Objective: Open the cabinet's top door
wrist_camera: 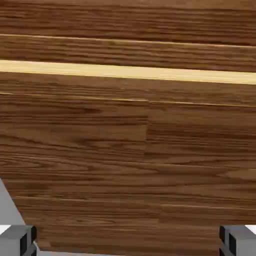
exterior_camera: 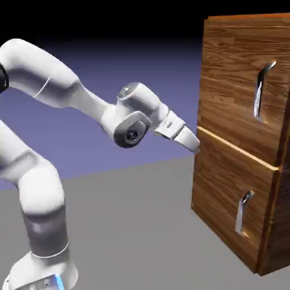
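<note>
With our gripper [exterior_camera: 194, 144] spread wide and empty near the cabinet [exterior_camera: 226, 170] on the floor [exterior_camera: 130, 226], we judge the closed top door [exterior_camera: 232, 85] rigid and hinged, best taken by its slick curved handle [exterior_camera: 260, 90].

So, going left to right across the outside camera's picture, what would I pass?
White arm → gripper → cabinet → lower handle → long upper handle.

Reddish-brown wood-grain cabinet [exterior_camera: 238, 187], silver handles
</note>
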`<action>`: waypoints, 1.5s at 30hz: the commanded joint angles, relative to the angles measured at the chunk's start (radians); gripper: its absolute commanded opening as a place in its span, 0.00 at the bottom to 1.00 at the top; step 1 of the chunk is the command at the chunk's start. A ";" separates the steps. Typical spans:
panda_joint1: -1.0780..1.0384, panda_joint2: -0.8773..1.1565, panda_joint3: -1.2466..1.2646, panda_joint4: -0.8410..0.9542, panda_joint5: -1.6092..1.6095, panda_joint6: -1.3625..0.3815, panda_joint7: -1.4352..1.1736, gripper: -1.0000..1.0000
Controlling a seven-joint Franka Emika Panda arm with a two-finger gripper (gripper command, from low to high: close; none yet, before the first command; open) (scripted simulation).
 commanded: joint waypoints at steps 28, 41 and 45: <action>0.398 -0.143 -0.477 0.316 -1.218 0.051 0.902 1.00; 0.583 -0.209 -0.698 0.462 -1.783 0.074 1.321 1.00; 0.640 -0.229 -0.766 0.507 -1.957 0.082 1.450 1.00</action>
